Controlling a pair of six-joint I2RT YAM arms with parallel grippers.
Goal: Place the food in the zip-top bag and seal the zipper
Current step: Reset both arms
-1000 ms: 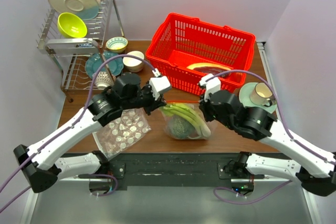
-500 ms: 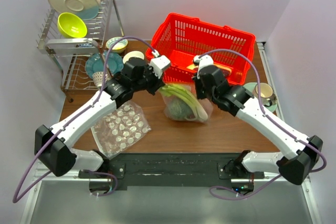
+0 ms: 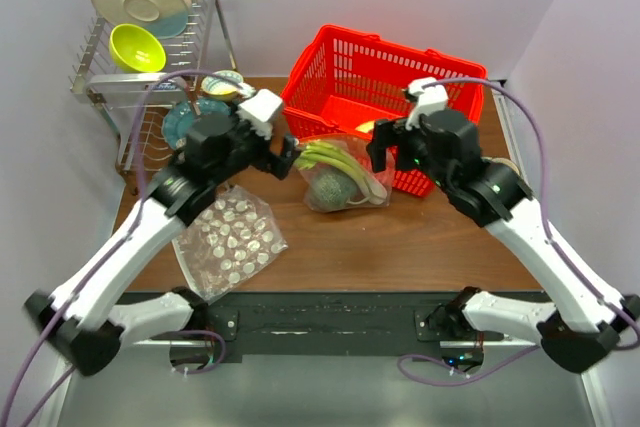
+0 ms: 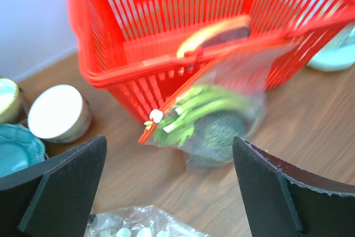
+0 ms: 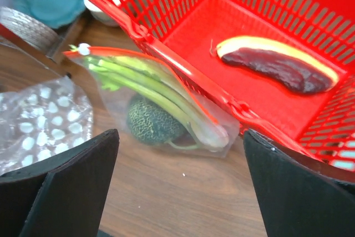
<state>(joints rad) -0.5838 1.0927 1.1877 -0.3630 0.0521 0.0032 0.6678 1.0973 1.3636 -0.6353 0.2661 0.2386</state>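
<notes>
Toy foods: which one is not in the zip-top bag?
The red-brown slab: it lies in the red basket, while the dark green ball and the light-green stalks are inside the zip-top bag.

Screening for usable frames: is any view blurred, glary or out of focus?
Left wrist: motion-smeared, with the bag and basket soft. Right wrist: sharp, with the slab and stalks crisp. Top: evenly lit, no glare, slight blur on the left arm.

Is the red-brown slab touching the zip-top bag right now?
Apart. The right wrist view shows the slab lying inside the red basket, while the zip-top bag sits outside on the table, the basket's wall between them.
</notes>
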